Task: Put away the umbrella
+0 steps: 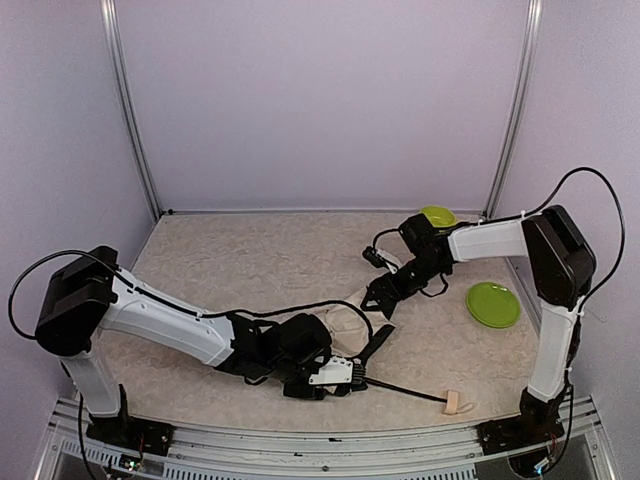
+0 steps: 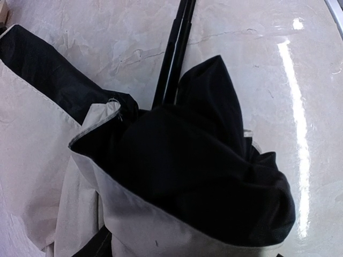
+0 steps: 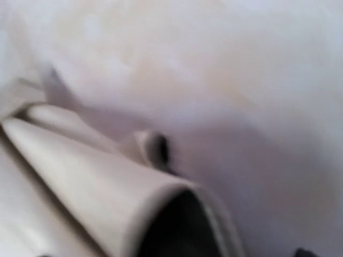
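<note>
The umbrella [image 1: 345, 322] lies half-folded in the middle of the table, its cream fabric bunched. Its thin black shaft [image 1: 405, 390] runs right to a small beige handle [image 1: 452, 402] near the front edge. My left gripper [image 1: 338, 376] sits at the near end of the canopy, where the shaft comes out. In the left wrist view, bundled cream and black fabric [image 2: 150, 225] fills the jaw area and hides the fingers, and the shaft [image 2: 171, 59] runs away from it. My right gripper [image 1: 383, 302] hovers at the canopy's far right edge. Its blurred wrist view shows a loose cream fold [image 3: 96, 176] with nothing pinching it.
A green plate [image 1: 493, 304] lies to the right of the right gripper. A green bowl [image 1: 437, 216] stands at the back right by the wall. Metal frame posts [image 1: 130, 110] and purple walls enclose the table.
</note>
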### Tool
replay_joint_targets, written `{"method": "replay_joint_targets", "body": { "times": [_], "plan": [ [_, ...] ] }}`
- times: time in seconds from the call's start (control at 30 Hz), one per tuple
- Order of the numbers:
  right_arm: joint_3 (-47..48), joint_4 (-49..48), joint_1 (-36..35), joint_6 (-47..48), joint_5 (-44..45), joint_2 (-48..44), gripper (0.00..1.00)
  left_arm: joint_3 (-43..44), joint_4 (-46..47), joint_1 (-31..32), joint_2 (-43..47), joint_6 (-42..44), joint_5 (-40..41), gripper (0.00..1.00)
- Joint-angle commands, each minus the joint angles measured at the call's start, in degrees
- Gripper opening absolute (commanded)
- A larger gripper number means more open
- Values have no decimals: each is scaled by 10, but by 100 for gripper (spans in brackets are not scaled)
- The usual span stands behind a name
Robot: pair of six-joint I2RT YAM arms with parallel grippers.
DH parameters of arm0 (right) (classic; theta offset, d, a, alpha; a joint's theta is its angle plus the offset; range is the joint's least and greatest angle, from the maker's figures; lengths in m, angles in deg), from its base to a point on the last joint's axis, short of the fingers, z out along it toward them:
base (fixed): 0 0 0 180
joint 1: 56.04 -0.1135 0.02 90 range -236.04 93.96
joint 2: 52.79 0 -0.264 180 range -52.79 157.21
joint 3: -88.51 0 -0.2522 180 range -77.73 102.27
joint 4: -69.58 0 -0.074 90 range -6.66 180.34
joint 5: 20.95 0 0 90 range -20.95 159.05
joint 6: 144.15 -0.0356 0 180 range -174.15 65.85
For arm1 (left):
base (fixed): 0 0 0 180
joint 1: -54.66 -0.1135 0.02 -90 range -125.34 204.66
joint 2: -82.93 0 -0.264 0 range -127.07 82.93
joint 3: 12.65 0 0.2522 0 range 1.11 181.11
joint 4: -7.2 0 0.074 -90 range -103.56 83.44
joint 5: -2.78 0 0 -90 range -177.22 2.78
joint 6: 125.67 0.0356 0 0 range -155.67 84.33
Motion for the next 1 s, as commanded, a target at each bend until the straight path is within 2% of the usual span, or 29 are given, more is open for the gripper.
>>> {"method": "replay_joint_targets", "body": {
  "times": [0.0, 0.07, 0.1, 0.13, 0.27, 0.37, 0.53, 0.67, 0.8, 0.97],
  "plan": [
    [0, -5, -33, 7, -98, 17, 78, -29, -67, 10, -40, 0, -13, 58],
    [6, -4, -45, 6, -136, 9, 38, -29, -65, 10, -39, 2, -17, 56],
    [6, -5, -50, 4, -152, -1, 13, -30, -65, 9, -38, 4, -20, 56],
    [5, -9, -55, -2, -167, -16, 0, -31, -65, 9, -37, 4, -24, 55],
    [-18, -65, -75, -47, -218, -114, 0, -26, -63, 1, -40, 2, -60, 55],
    [-72, -163, -100, -113, -245, -193, 0, -15, -57, -16, -46, -13, -104, 55],
    [-185, -256, -148, -175, -178, -282, 0, 6, -45, -60, -70, -56, -183, 54],
    [-291, -383, -181, -232, -163, -319, 0, 7, -23, -82, -85, -86, -224, 54],
    [-372, -433, -183, -255, -132, -386, 0, -14, 2, -95, -75, -101, -248, 57],
    [-432, -431, -202, -230, -99, -446, 0, -6, 12, -106, -93, -119, -259, 57]
  ]
}}
